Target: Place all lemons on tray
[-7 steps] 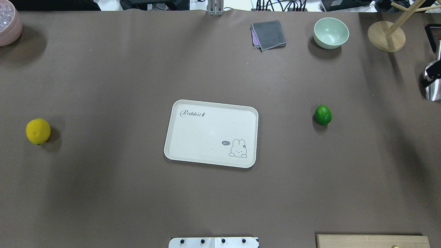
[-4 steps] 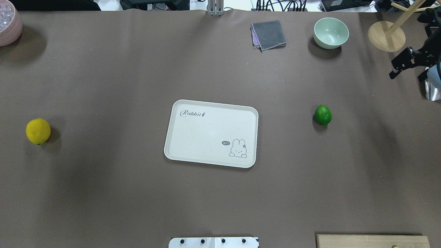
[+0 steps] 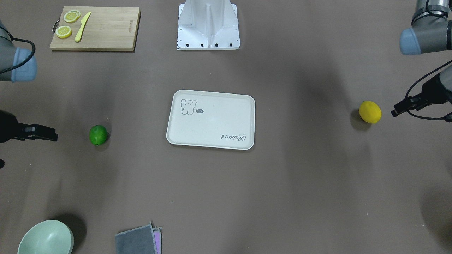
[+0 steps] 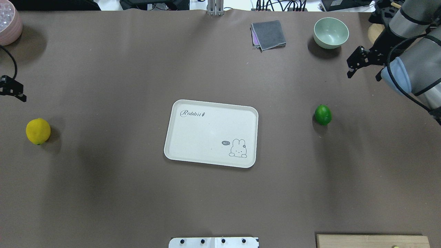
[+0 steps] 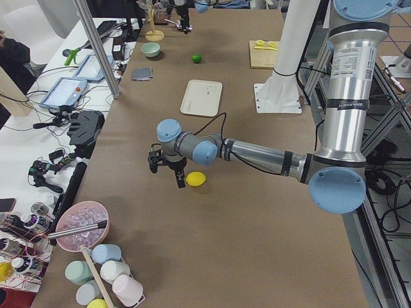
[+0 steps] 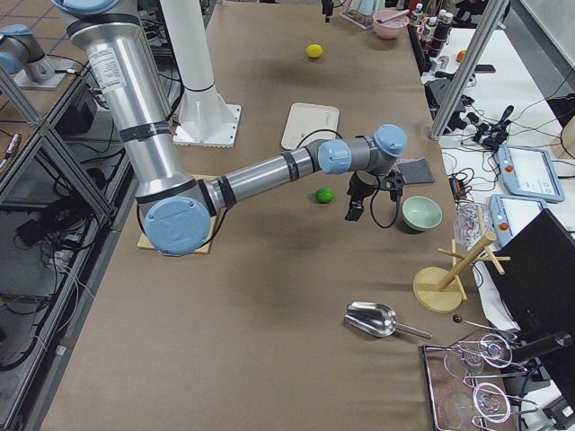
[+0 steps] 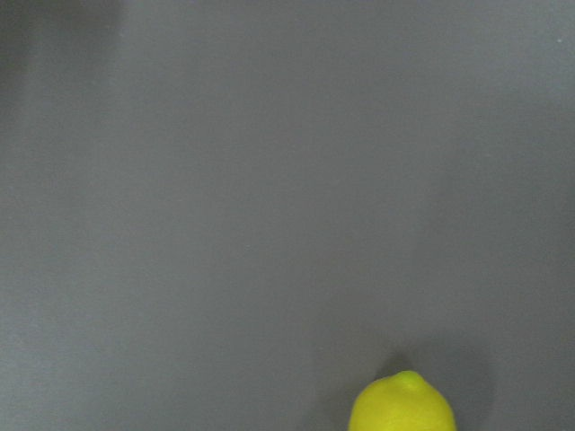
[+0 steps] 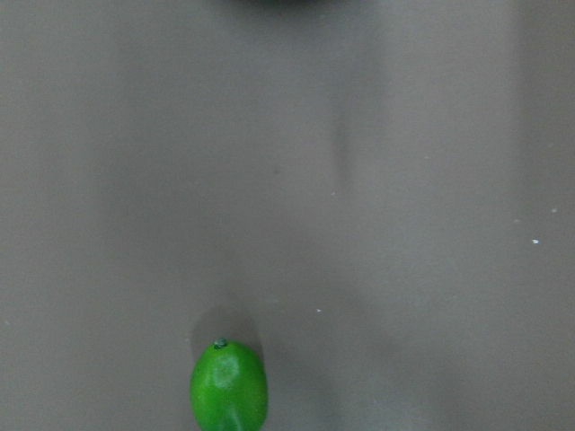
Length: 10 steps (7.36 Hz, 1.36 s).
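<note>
A green lemon (image 8: 229, 388) lies on the brown table (image 8: 377, 180) at the bottom edge, left of centre, its lower end cut off by the frame. Its dark stem nub (image 8: 219, 342) points up the view. A few white specks (image 8: 535, 241) dot the table on the right.

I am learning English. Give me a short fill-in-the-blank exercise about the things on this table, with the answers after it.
The yellow lemon lies on the robot's ____ side of the tray.
The other lemon, on the opposite side, is ____ in colour.
The word printed on the tray is ____.
On the cutting board, beside the lemon slices, lies a yellow ____.
Answers: left, green, Rabbit, knife.
</note>
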Each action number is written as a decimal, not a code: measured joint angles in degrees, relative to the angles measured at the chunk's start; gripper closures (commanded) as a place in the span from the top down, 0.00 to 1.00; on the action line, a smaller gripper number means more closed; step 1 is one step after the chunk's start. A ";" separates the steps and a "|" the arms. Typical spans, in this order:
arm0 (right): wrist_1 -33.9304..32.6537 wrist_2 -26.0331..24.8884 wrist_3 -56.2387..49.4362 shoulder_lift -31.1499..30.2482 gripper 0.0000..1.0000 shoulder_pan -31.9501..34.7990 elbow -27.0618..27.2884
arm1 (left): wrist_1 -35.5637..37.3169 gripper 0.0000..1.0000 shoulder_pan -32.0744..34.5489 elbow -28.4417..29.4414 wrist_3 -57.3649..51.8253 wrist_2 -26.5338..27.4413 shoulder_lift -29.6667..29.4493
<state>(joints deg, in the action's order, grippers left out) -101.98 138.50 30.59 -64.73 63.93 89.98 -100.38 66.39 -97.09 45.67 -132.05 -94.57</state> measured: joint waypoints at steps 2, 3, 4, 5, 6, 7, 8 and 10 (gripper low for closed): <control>1.25 0.13 0.31 1.87 1.00 -3.95 -2.16 | -0.21 0.97 -2.38 -1.54 2.13 0.82 -0.57; 2.07 0.26 0.33 2.16 1.00 -5.81 -3.03 | -0.33 0.97 -3.54 -2.59 2.04 1.56 -0.29; 2.54 0.33 0.31 2.20 1.00 -7.35 -3.61 | -0.54 0.97 -4.90 -3.81 1.59 2.84 0.37; 2.97 0.39 0.15 2.13 1.00 -8.36 -4.41 | -1.39 0.97 -5.99 -4.66 0.64 4.04 1.72; 3.77 0.47 -0.09 2.03 1.00 -9.08 -5.72 | -3.73 0.97 -6.86 -4.77 -0.57 4.87 3.83; 4.58 0.50 -0.17 1.90 0.99 -9.72 -6.82 | -6.78 0.97 -7.39 -4.18 -1.66 5.66 5.79; 5.08 0.43 -0.19 1.94 0.97 -10.40 -7.86 | -8.98 0.97 -7.70 -3.35 -2.39 6.15 6.89; 5.67 0.32 -0.24 2.11 0.88 -11.33 -10.17 | -10.69 0.97 -7.94 -2.70 -2.45 6.36 7.49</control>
<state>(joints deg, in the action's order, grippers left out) -96.32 138.82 30.35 -62.62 52.60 79.81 -111.08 58.44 -99.79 43.22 -125.69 -87.09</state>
